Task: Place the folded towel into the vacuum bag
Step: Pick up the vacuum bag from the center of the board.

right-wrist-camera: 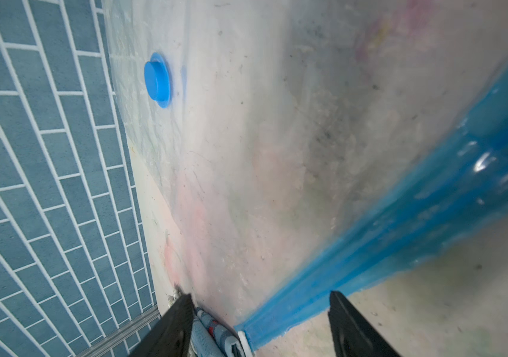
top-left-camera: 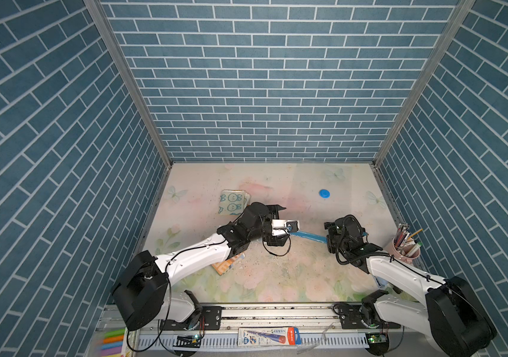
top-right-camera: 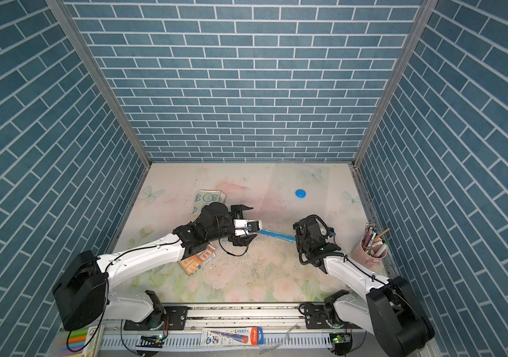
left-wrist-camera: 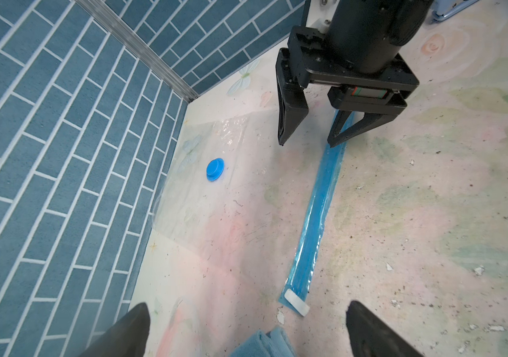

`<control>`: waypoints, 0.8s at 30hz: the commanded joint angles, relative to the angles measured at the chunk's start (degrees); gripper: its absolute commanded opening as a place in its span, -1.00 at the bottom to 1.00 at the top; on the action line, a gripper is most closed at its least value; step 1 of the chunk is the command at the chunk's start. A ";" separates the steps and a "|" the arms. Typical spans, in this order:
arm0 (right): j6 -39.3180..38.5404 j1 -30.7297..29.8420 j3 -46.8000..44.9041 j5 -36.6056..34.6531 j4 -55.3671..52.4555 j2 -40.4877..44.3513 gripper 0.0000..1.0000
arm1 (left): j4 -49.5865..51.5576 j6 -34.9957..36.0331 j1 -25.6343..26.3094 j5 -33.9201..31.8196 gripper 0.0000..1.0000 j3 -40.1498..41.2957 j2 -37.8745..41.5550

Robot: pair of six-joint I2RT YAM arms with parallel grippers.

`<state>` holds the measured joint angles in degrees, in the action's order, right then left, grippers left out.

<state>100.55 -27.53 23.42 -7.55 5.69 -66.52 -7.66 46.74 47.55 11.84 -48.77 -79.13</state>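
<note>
Opening the vacuum bag (left-wrist-camera: 215, 191), I should pinch only its upper zip strip (left-wrist-camera: 317, 210) layer; left tool (left-wrist-camera: 246, 309) and right tool (left-wrist-camera: 306, 143) both gape, released.

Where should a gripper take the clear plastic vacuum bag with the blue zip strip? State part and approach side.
Take the blue zip strip, clear of the white slider clip. The vacuum bag lies flat, so its film offers no edge; the strip is its free rim on the near side. Come from that side, one jaw likely sliding under, where the open right gripper hovers.
</note>
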 commanded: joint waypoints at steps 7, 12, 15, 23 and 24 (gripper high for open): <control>11.77 0.28 -1.40 4.28 4.59 -4.08 0.42 | -1.08 -1.02 0.53 0.29 0.99 0.70 -1.27; 11.86 0.28 -1.01 4.72 5.34 -5.11 0.42 | -1.46 -1.08 0.53 0.29 0.99 1.05 -1.26; 11.77 0.28 -0.84 5.61 5.09 -4.88 0.42 | -1.73 -1.06 0.53 0.23 0.99 1.18 -1.11; 11.81 -1.09 -0.49 6.64 0.01 -2.53 0.43 | -2.02 -1.11 0.53 0.21 0.99 1.27 -1.14; 11.94 -1.34 -0.55 6.32 -0.23 -2.32 0.43 | -2.02 -1.12 0.53 0.29 0.99 1.17 -1.12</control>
<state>101.80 -28.18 22.33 -2.24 8.34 -70.22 -8.93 46.00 47.66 11.79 -48.05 -80.12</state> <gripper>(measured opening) 0.715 0.995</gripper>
